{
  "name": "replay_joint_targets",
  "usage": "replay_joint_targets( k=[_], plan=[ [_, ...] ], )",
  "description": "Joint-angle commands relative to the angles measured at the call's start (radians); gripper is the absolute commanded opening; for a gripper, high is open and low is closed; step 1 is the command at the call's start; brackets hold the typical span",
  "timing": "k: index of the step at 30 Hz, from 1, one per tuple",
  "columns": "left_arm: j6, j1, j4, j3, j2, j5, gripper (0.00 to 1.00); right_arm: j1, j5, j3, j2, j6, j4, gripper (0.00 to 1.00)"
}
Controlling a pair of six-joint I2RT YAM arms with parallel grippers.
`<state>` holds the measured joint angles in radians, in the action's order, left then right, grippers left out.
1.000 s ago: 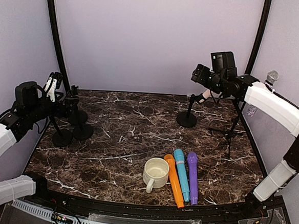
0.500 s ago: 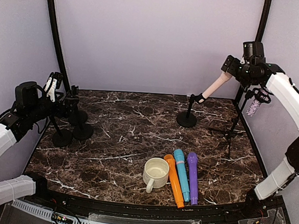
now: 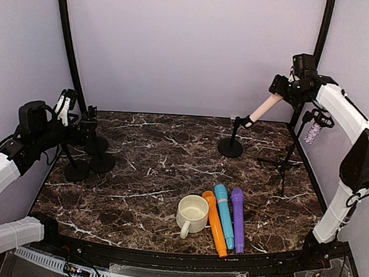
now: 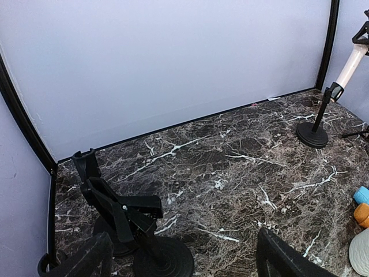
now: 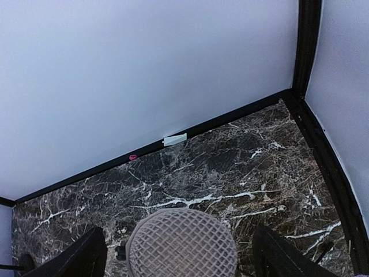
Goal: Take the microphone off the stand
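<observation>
The pink microphone (image 3: 262, 109) leans up and to the right in the clip of a black round-based stand (image 3: 231, 146) at the back right of the marble table. My right gripper (image 3: 278, 87) is at its upper end. In the right wrist view the grey mesh head (image 5: 181, 245) sits between the two wide-apart fingers of the right gripper (image 5: 179, 257), which is open and not touching it. Far off at the left edge, my left gripper (image 3: 77, 109) is open and holds nothing, as the left wrist view also shows (image 4: 184, 245).
Three empty black stands (image 3: 97, 161) cluster by the left gripper. A cream mug (image 3: 192, 214) and orange (image 3: 214, 224), blue (image 3: 225, 214) and purple (image 3: 237, 219) microphones lie front centre. A black tripod (image 3: 287, 159) with a glittery microphone (image 3: 312, 131) stands at the right wall.
The right arm has swung up and to the right, uncovering the pink microphone, then eased back to bring its open fingers around the microphone's head. The left arm has stayed still.
</observation>
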<state>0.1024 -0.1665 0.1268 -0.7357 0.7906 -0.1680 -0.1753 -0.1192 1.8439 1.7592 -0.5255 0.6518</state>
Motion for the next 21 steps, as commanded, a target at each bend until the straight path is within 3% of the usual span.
replay_joint_targets(
  k=[1,13,21],
  plan=[
    [0.003,-0.004,-0.035,0.010,-0.002,-0.003,0.88,0.002,0.064,0.011,0.003,0.013,-0.059,0.79],
    [0.005,-0.004,-0.038,0.010,0.007,-0.003,0.88,0.001,0.110,-0.070,-0.048,-0.004,-0.129,0.32],
    [0.006,-0.004,-0.037,0.011,0.007,0.002,0.88,-0.063,0.195,-0.101,-0.111,-0.075,-0.183,0.20]
  ],
)
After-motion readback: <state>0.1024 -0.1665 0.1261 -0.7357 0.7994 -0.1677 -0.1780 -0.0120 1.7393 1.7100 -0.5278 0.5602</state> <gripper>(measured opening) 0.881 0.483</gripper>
